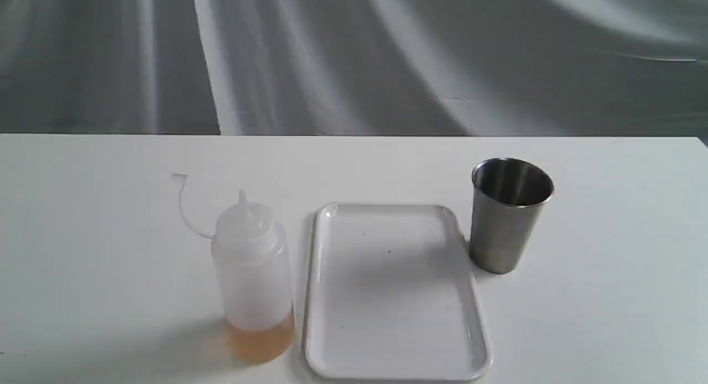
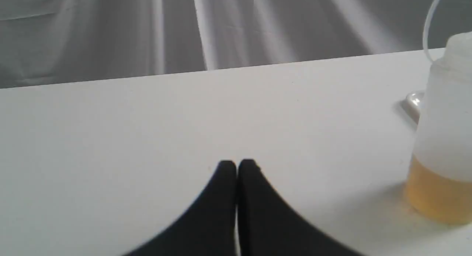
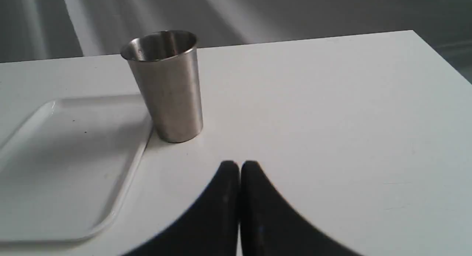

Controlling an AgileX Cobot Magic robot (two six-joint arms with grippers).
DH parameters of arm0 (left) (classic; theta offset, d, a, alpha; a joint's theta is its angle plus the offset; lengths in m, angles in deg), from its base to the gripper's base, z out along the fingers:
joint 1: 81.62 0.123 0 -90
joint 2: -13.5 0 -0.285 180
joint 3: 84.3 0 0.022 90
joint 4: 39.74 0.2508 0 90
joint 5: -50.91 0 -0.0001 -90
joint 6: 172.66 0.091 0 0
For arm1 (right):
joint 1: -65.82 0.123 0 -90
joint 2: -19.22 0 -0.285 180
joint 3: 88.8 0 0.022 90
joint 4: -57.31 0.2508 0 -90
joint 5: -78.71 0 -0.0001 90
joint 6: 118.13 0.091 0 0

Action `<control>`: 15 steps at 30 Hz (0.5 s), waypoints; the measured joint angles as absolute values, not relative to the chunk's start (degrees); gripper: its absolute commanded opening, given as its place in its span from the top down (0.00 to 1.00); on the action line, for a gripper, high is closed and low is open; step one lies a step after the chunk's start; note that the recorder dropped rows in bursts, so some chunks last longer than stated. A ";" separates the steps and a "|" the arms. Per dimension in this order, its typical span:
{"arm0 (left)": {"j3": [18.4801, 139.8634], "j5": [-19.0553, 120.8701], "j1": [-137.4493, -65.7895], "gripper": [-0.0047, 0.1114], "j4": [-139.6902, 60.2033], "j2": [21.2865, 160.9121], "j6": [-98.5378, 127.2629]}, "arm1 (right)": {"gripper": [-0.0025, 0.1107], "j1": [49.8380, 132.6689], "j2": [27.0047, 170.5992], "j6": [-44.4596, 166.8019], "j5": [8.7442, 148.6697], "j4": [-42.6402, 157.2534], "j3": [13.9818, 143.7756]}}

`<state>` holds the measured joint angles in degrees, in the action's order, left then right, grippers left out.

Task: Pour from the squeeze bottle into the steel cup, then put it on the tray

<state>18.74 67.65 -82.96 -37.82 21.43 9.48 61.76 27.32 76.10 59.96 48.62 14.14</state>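
The squeeze bottle [image 1: 253,273] stands upright at the front left of the table, amber liquid in its bottom, its cap strap curling off to the left. The white tray [image 1: 394,295] lies bare beside it at the centre. At the tray's far right corner stands the steel cup [image 1: 508,213], upright. Neither gripper shows in the exterior view. In the left wrist view my left gripper [image 2: 236,166] is shut and holds nothing, well apart from the bottle [image 2: 442,138]. My right gripper [image 3: 239,167] is also shut and holds nothing, a short way from the cup [image 3: 167,88] and the tray [image 3: 62,197].
The white table [image 1: 110,251] ends at a far edge against a grey draped cloth [image 1: 354,57]. Its right edge [image 3: 438,53] shows in the right wrist view. The bottle's small cap [image 1: 179,178] hangs on the strap to the bottle's left.
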 measured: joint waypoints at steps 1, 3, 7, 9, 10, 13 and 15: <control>18.74 67.65 -82.96 0.96 -37.82 21.43 9.48 | 0.98 61.76 27.32 76.10 59.96 48.62 14.14; 18.74 67.65 -82.96 0.96 -37.82 21.43 9.48 | 0.98 61.76 27.32 76.10 59.96 49.39 14.14; 18.74 67.65 -82.96 0.96 -37.82 21.43 9.48 | 0.98 61.76 27.32 76.10 59.96 52.04 14.14; 18.74 67.65 -82.96 0.96 -37.82 21.43 9.48 | 0.98 61.76 27.32 76.10 59.86 53.00 14.14; 18.74 67.65 -82.96 0.96 -37.82 21.43 9.48 | 0.98 61.76 27.32 76.10 59.69 53.25 14.14; 18.74 67.65 -82.96 0.96 -37.82 21.43 9.48 | 0.98 61.76 27.32 76.10 57.23 53.72 14.66; 18.74 67.65 -82.96 0.96 -37.82 21.43 9.48 | 0.98 61.76 27.32 76.10 54.76 53.86 15.90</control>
<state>18.74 67.65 -82.96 -37.82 21.43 9.48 61.76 27.32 76.10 54.76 53.86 15.90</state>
